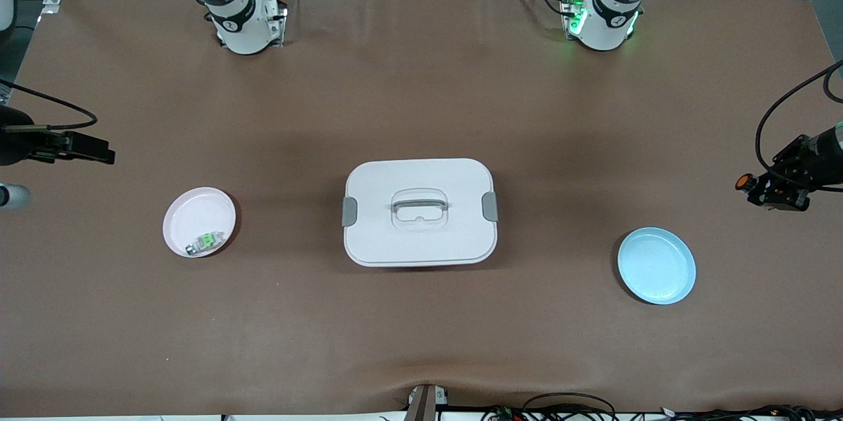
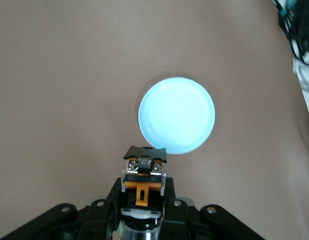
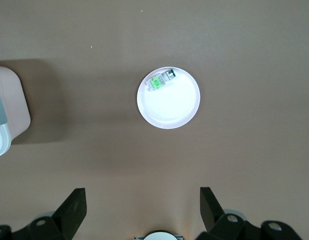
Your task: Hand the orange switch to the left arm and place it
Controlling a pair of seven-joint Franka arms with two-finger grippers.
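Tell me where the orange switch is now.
The left gripper holds the orange switch in the air at the left arm's end of the table, near the light-blue plate.

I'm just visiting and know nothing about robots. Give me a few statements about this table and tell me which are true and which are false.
1. The left gripper holds the orange switch up in the air. True.
2. The blue plate has a small part lying on it. False: it is bare; the small green part lies on the pink plate.
3. The right gripper is open and holds nothing. True.
4. The white box sits between the two plates. True.
5. The box's lid is off. False: the lid is on, its handle on top.
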